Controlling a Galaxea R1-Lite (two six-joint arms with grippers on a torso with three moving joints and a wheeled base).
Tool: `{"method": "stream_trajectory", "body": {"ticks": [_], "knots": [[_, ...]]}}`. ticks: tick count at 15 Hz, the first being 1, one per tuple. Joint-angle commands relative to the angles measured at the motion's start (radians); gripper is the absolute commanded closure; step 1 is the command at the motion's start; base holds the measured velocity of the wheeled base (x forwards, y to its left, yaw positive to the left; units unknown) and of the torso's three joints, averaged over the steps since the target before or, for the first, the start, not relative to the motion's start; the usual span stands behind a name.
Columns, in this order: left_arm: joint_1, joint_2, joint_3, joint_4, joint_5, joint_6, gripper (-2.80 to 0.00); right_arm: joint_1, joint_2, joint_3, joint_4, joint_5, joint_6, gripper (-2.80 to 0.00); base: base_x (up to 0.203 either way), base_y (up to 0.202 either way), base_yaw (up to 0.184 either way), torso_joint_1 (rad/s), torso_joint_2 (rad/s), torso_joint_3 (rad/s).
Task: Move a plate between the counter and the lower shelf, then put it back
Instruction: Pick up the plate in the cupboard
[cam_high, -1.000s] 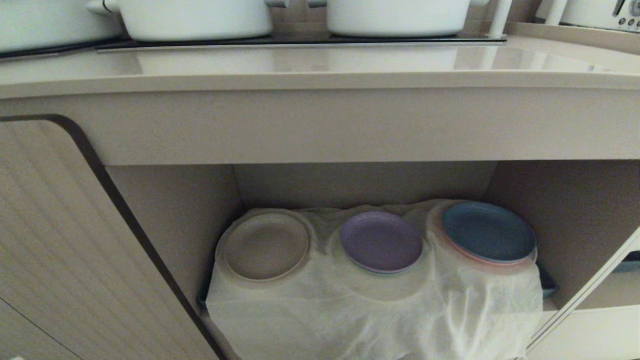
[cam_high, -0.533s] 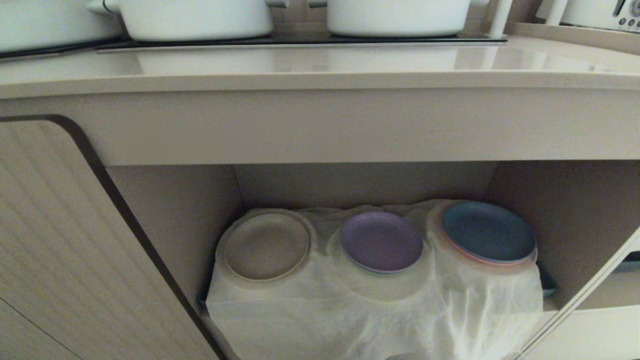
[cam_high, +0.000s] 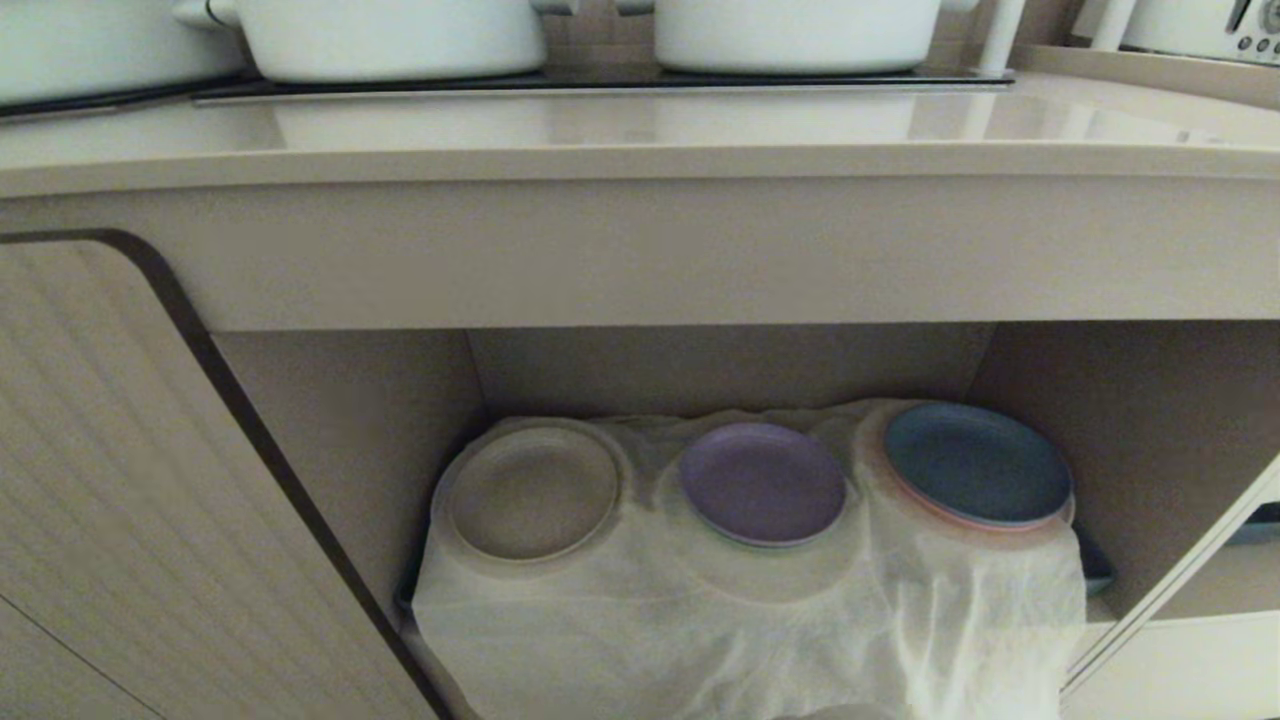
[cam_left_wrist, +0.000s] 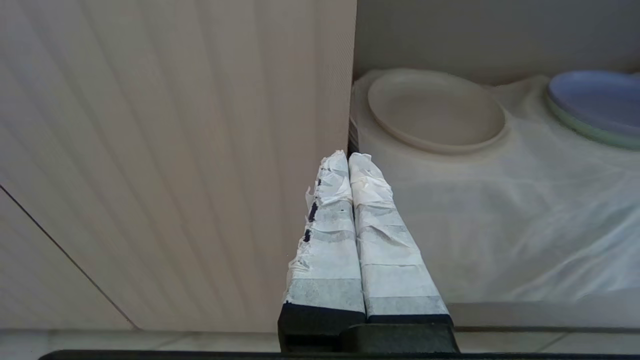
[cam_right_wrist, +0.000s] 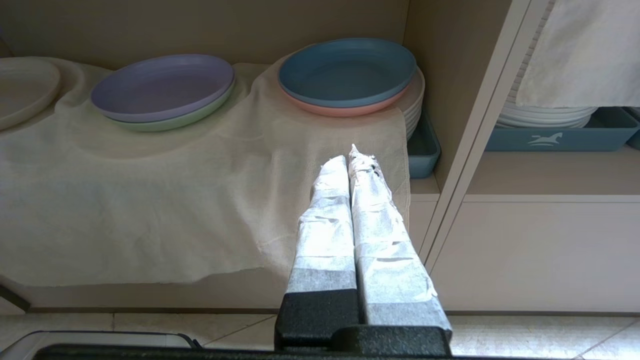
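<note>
The counter (cam_high: 640, 130) runs across the top of the head view, and three white pots (cam_high: 390, 35) stand on the black hob (cam_high: 600, 80) at its back. Under it the lower shelf (cam_high: 720, 365) is open, with a ribbed door (cam_high: 120, 480) at its left side. A white cloth (cam_high: 700, 620) covers the shelf floor and hangs over the front edge. Three plates lie on the cloth in a row: the plate (cam_high: 532, 492), cream-beige, is at the left end, a purple plate (cam_high: 763, 482) is in the middle, and a blue plate (cam_high: 977, 464) is at the right on a pink one. No arm shows in the head view. The left gripper (cam_left_wrist: 348, 157) has its taped fingers pressed together and holds nothing; it is in front of the door edge, near the plate but apart from it. The right gripper (cam_right_wrist: 348, 159) is also closed and empty, low before the cloth, below the blue plate. Right of the shelf, white plates (cam_right_wrist: 545, 116) are stacked in a blue tray (cam_right_wrist: 555, 139).
</note>
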Motion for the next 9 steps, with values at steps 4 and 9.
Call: {"method": "stream_trajectory", "body": {"ticks": [4, 9], "knots": [[0.0, 0.0, 0.005, 0.0, -0.001, -0.003, 0.0, 0.0, 0.001, 0.0, 0.0, 0.0, 0.002, 0.0, 0.0, 0.0, 0.0, 0.0, 0.0, 0.0], [0.0, 0.0, 0.004, 0.002, -0.001, 0.001, 0.0, 0.002, 0.001, 0.0, 0.0, 0.0, 0.002, 0.0, 0.0, 0.0, 0.0, 0.0, 0.0, 0.0]]}}
